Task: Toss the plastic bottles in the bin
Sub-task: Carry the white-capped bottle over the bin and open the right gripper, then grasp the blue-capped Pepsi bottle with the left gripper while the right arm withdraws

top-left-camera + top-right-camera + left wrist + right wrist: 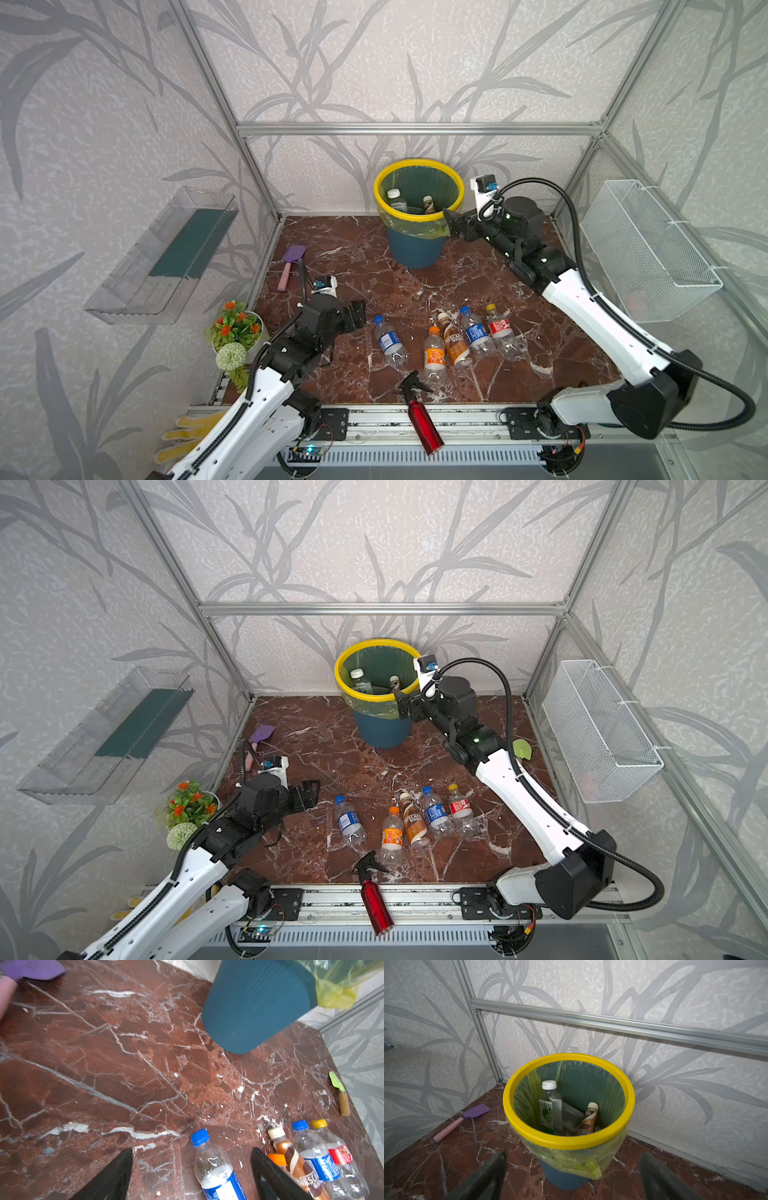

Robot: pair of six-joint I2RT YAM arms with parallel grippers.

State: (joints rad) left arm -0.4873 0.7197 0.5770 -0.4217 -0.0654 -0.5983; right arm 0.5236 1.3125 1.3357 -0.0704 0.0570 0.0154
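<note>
One sprayer (pixel 420 417), five bottles (pixel 455 343) out, two in bin (pixel 415 249).

Bin (pixel 411 249) stands at the back of the table (pixel 353 266), centre, with a tall bottle (pixel 549 1105) and a shorter bottle (pixel 588 1120) upright inside it. A row of five bottles (pixel 453 340) lies toward the front. Before them a spray bottle (pixel 419 411) lies across the front rail. The left gripper (pixel 356 316) sits just left of the row, and the right gripper (pixel 453 224) is beside the bin's rim.
</note>
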